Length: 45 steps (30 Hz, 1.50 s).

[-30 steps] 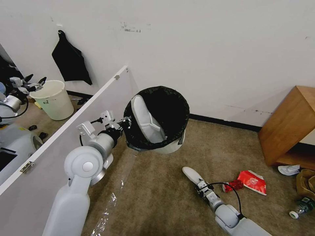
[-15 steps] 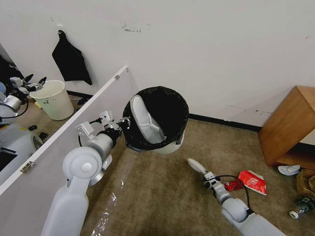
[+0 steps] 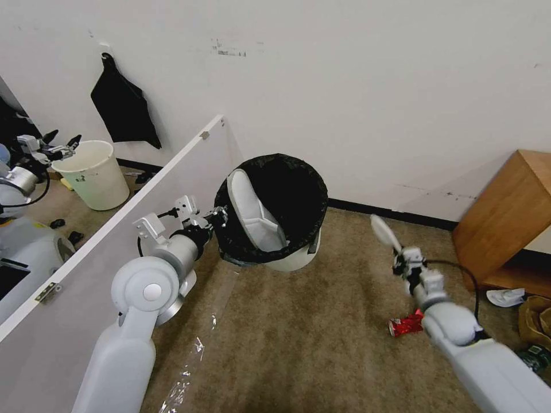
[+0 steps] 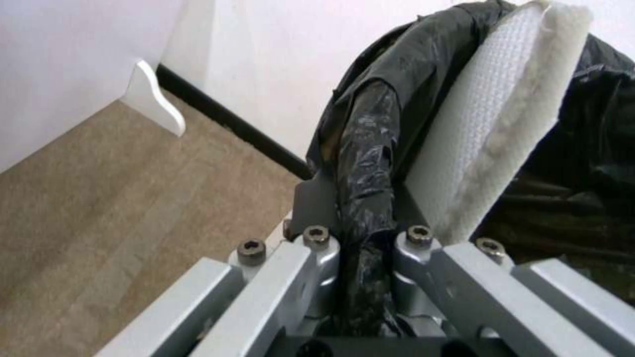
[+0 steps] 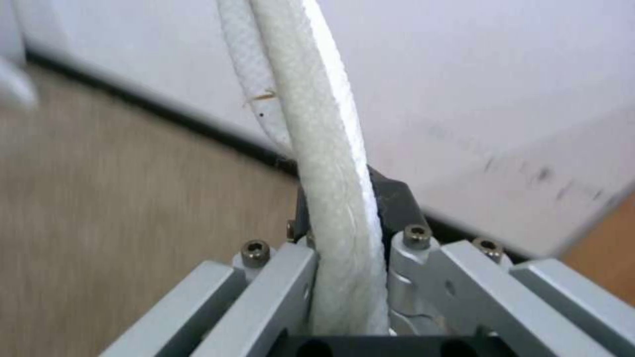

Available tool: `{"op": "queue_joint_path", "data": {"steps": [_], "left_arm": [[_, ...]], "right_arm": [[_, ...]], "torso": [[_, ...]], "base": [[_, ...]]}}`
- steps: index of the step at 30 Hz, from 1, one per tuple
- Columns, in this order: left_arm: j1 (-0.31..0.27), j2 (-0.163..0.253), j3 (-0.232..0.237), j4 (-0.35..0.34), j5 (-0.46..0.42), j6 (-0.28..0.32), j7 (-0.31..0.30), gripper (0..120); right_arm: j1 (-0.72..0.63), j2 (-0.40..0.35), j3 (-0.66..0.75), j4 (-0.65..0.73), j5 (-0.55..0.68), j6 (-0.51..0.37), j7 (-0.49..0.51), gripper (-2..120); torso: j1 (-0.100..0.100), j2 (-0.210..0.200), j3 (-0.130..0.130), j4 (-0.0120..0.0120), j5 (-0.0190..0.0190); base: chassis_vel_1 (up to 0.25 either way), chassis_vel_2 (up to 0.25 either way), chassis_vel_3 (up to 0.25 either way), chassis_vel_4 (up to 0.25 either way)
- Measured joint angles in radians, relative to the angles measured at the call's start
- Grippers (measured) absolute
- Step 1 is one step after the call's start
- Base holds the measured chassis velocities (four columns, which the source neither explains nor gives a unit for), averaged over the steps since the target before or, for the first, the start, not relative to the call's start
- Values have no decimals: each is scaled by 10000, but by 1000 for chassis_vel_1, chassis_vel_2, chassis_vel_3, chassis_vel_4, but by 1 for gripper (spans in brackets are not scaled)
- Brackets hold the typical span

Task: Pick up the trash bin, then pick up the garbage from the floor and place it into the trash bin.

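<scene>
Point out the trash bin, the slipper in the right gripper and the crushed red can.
trash bin (image 3: 298,257): head view, white side wall below the black bag.
slipper in the right gripper (image 3: 383,231): head view, middle of the raised white sole.
crushed red can (image 3: 405,324): head view, middle of the can on the carpet.

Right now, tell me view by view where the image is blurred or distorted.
Head view: wide-angle bending toward the edges; the slipper in the right end effector is slightly smeared. Right wrist view: carpet and baseboard streaked with blur, while the gripped slipper stays fairly sharp. Left wrist view: sharp on the black bag pinched at the trash bin rim by the left end effector.
</scene>
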Motion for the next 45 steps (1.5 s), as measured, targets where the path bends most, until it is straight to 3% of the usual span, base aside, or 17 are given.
{"op": "queue_joint_path", "data": {"steps": [4, 7, 12, 21, 28, 33, 35, 38, 45], "left_arm": [[2, 66, 43, -6, -102, 75, -194, 4], [40, 144, 163, -42, -445, 338, -808, 4], [58, 103, 318, -87, -750, 553, -1329, 4], [146, 22, 448, -178, -871, 673, -1581, 4], [161, 143, 464, -325, -979, 712, -1671, 4], [133, 308, 458, -222, -1026, 715, -1605, 4], [60, 320, 521, -86, -1026, 715, -1559, 4], [6, 250, 622, -17, -1010, 714, -1537, 4], [-58, 203, 906, 287, -717, 592, -1199, 4]], "right_arm": [[24, 18, 492, 673, 318, -49, -16, 3], [-7, 130, 1196, 1679, 708, 150, -306, 3], [-32, 312, 1677, 2545, 1192, 338, -640, 3], [9, 284, 1811, 3385, 1883, 892, -1362, 3], [-25, 180, 1911, 3915, 2350, 1198, -1785, 3], [-44, 76, 1926, 4200, 2715, 1589, -2529, 3], [39, -35, 1818, 4388, 3239, 1973, -3493, 3], [90, -148, 1672, 4586, 3805, 2199, -4049, 3], [291, -444, 1396, 4879, 4509, 2369, -4709, 3]], "torso": [[0, 0, 0, -1, -2], [0, 0, 0, -1, -3], [0, 0, 0, -2, -2], [0, 0, 0, -1, -2], [0, 0, 0, -1, -2], [0, 0, 0, -1, -2], [0, 0, 0, 0, -1], [0, 0, 0, -1, -3], [-1, 0, 0, -1, -3]], "base": [[0, 0, 0, 0], [0, 0, 0, 0], [0, 0, 0, 0], [0, 0, 0, 0], [0, 0, 0, 0], [0, 0, 0, 0], [0, 0, 0, 0], [0, 0, 0, 0], [0, 0, 0, 0]]}}
